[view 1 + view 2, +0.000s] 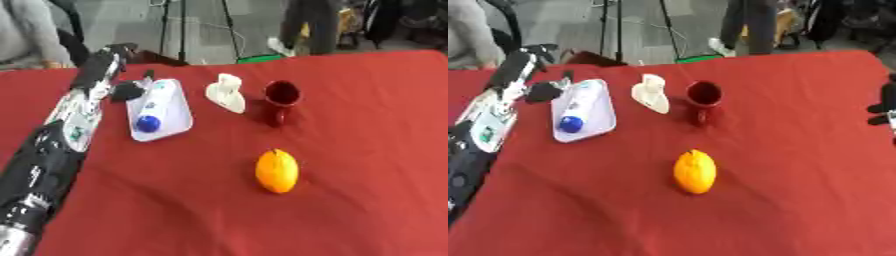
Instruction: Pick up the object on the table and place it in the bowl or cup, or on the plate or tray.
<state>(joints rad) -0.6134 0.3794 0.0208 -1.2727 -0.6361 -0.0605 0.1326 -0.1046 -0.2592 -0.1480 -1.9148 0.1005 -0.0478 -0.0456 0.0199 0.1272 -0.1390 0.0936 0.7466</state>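
A white bottle with a blue cap [153, 111] lies lengthwise on the pale tray [179, 119], cap toward the near end, at the surface's left.

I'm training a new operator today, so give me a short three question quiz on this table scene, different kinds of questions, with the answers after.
1. True or false: the orange fruit lies on the white tray.
2. Which thing stands nearest the dark red cup? A) the white object B) the orange fruit C) the bottle with the blue cap
3. Fill in: the robot's left hand is at the tray's ____ end.

Key: 1 false, the fruit lies on the red cloth, nearer the camera than the cup. 2 A. 3 far. The right hand shows only at the right edge.
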